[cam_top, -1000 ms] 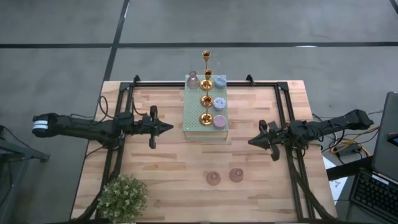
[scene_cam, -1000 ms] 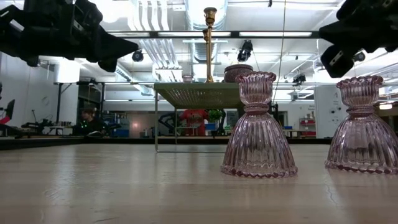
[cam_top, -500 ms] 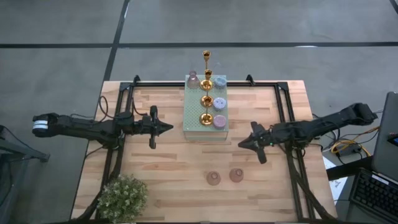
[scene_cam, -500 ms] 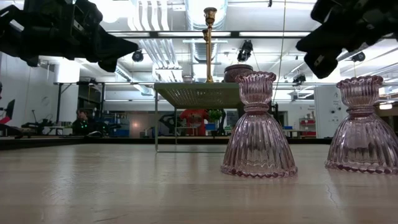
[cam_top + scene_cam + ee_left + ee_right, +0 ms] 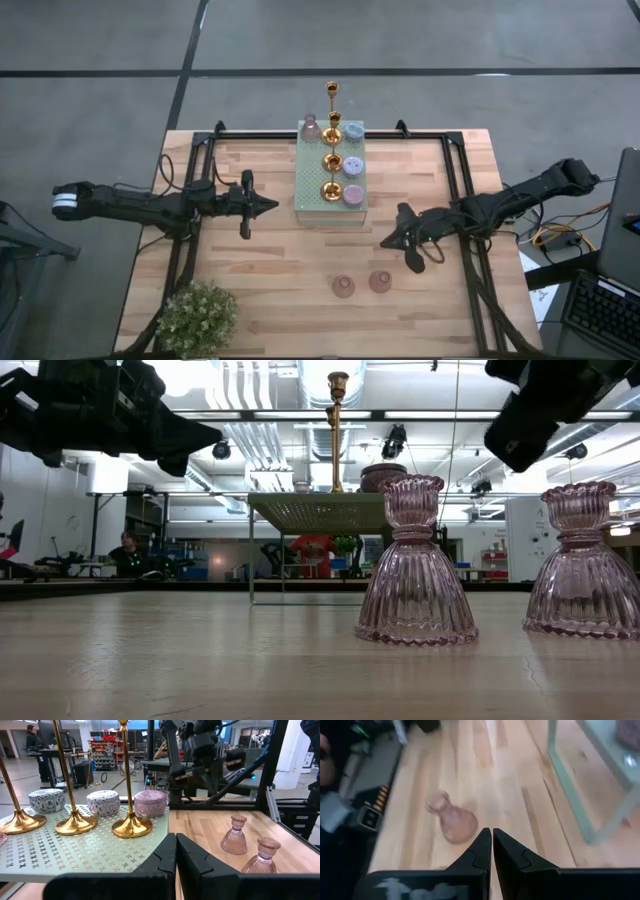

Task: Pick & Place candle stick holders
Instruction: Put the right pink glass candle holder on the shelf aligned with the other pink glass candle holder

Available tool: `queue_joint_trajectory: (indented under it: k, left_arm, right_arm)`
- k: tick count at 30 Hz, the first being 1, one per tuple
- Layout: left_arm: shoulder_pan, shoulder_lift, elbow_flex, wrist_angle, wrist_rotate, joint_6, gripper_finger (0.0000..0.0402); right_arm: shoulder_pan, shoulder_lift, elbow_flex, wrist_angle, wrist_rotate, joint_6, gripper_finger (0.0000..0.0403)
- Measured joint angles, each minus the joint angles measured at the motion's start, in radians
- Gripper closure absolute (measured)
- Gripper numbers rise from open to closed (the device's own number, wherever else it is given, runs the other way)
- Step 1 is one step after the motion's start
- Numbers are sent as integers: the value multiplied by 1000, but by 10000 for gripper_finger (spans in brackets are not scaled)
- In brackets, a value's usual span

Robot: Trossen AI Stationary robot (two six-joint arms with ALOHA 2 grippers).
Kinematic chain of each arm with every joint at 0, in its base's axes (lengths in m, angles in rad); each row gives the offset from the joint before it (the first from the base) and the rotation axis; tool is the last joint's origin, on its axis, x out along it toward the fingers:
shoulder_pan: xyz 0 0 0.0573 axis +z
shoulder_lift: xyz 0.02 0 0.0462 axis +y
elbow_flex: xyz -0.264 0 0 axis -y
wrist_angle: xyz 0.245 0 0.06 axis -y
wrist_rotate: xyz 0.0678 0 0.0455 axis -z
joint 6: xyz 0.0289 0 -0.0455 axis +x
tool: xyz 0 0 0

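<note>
I see two ribbed pink glass holders (image 5: 343, 286) standing on the wooden desk (image 5: 260, 270); my right gripper (image 5: 386, 241), pinched closed and empty, hovers just beyond them.

Bare table (image 5: 260, 270) lies open between the plant (image 5: 197, 316) and the two pink holders (image 5: 362, 284). The block (image 5: 307, 190), crowded with holders, stands mid-table between both arms.
</note>
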Motion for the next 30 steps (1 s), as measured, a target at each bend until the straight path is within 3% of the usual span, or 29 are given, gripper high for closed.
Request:
queue_joint_trajectory:
  k: [17,25,30]
  left_arm:
    - [0,0,0,-5,0,-16,390]
    - [1,0,0,-5,2,-28,390]
    - [1,0,0,-5,2,-28,390]
  right_arm:
    - [209,192,149,-338,-69,348,381]
    - [270,284,150,-344,-68,442,295]
    - [278,375,150,-262,-67,429,238]
